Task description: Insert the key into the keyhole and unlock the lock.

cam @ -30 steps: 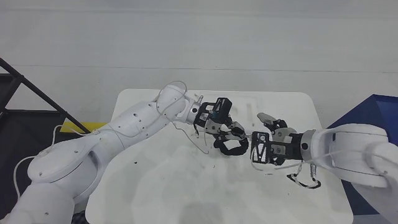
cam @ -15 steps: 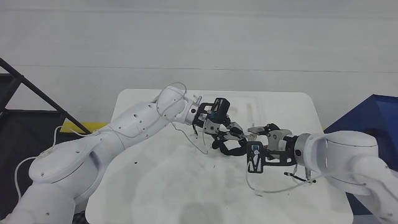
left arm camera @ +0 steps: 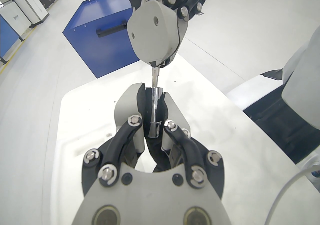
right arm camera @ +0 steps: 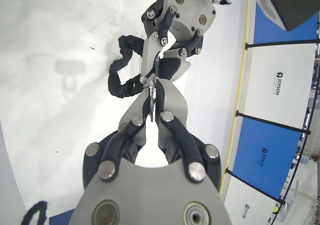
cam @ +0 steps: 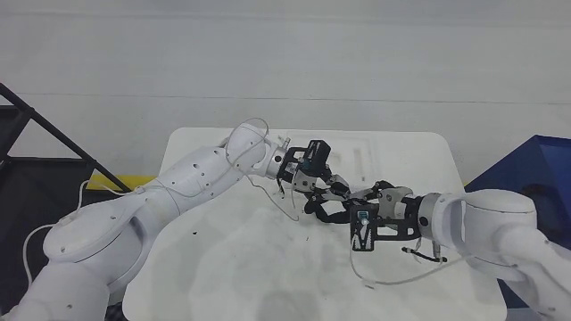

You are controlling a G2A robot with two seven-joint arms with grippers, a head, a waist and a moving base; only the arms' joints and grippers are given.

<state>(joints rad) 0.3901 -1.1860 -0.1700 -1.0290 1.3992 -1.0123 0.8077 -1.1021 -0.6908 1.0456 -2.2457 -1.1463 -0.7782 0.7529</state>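
Left gripper (left arm camera: 153, 91): clamps lock (left arm camera: 155, 110).
Right gripper (right arm camera: 153, 90): pinches key (left arm camera: 155, 77).
Left wrist view: key tip at lock's end.
Right wrist view: black cable (right arm camera: 119, 72) loop.

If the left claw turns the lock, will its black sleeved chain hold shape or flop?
Probably flops: the black fabric-sleeved chain curls in a kinked loop beside the left claw. Its weight may tug the polished chrome lock barrel, which looks slippery.

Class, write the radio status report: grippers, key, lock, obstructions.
Left gripper shut on lock. Right gripper shut on key. Key tip at keyhole, depth unclear. Nothing between.
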